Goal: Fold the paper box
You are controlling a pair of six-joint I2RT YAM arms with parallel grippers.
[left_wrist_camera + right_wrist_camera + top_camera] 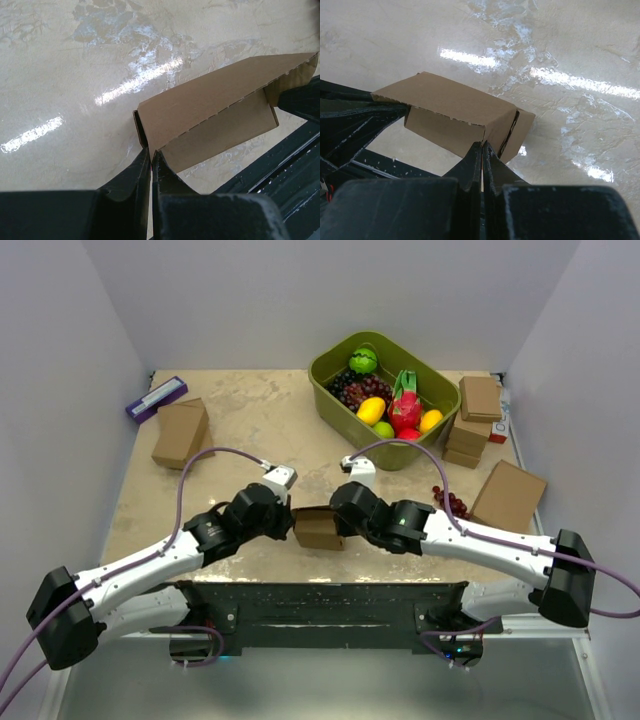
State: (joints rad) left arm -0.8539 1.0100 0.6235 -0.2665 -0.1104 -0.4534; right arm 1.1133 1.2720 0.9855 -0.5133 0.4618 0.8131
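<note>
Overhead light streaks glare across the glossy table (60,100); the paper box (210,100) casts soft shadow.

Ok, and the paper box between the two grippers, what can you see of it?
The paper box is plain brown corrugated cardboard, half folded: a top panel bent over a lower one along a perforated crease, with a flap turned in at one end. It sits crosswise by the table's near edge. The left gripper and right gripper, both shut, pinch its opposite ends. Whether it rests on the table is unclear.
</note>
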